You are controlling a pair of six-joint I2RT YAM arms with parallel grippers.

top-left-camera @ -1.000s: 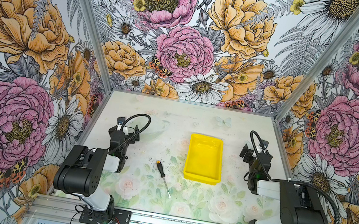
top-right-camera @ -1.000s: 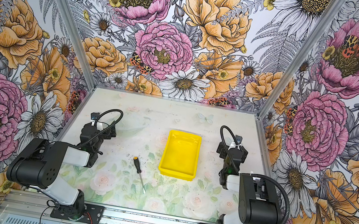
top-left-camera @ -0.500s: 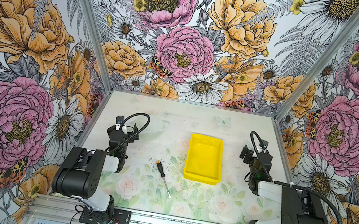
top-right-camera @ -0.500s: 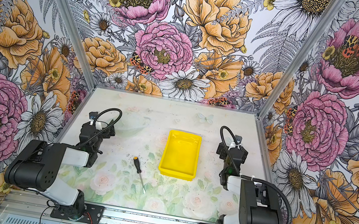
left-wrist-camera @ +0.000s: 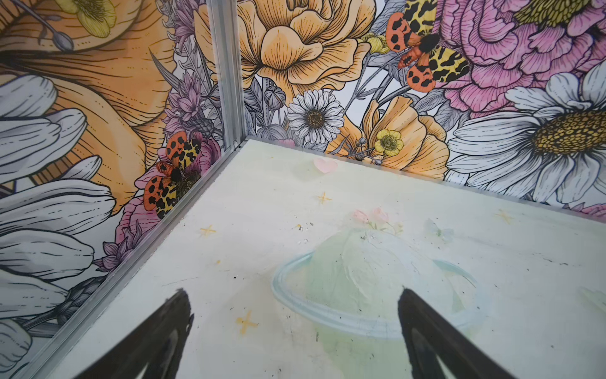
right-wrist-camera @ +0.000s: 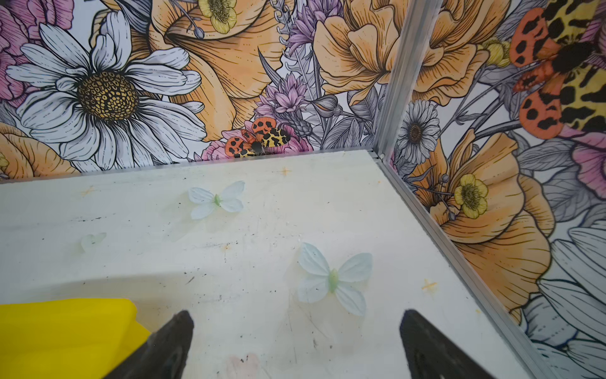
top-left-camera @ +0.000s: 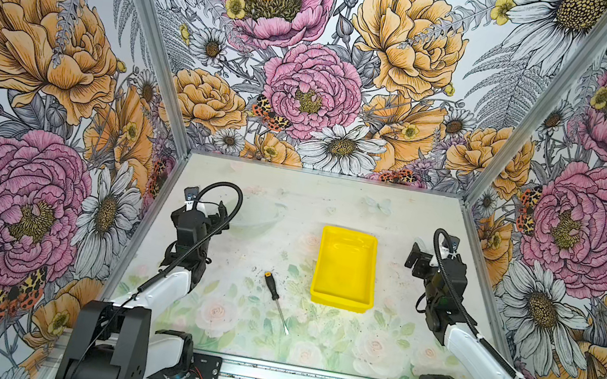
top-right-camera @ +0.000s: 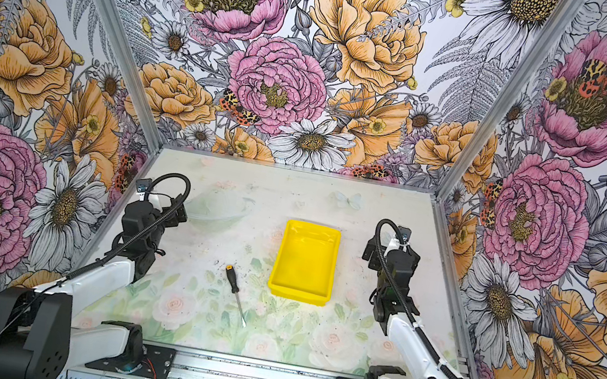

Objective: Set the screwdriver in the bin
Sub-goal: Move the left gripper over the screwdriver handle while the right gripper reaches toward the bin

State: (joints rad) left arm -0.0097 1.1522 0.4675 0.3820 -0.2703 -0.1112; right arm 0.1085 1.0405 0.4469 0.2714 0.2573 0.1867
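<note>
Two arms (top-left-camera: 166, 288) of white tube and black joints reach in from the near edge, one at each side of the table (top-left-camera: 292, 197), whose pale, scuffed top carries a faded print of roses and leaves. The left gripper (left-wrist-camera: 292, 295) has its jaws spread wide over the tabletop with nothing between them; its dark, tapered fingers (left-wrist-camera: 173, 321) show in the left wrist view. The right gripper (right-wrist-camera: 295, 316) has its jaws wide apart and empty, beside a corner of the bin (right-wrist-camera: 65, 331). In both top views the bin (top-left-camera: 339, 304) (top-right-camera: 298, 293), a shallow rectangle of glossy bright yellow plastic with a rolled rim, lies right of centre. The screwdriver (top-left-camera: 274, 295) (top-right-camera: 234, 287) lies flat on the table just left of the bin's near corner, apart from it: round black handle, small yellow-orange cap pointing away, thin silver shaft slanting toward the near edge
</note>
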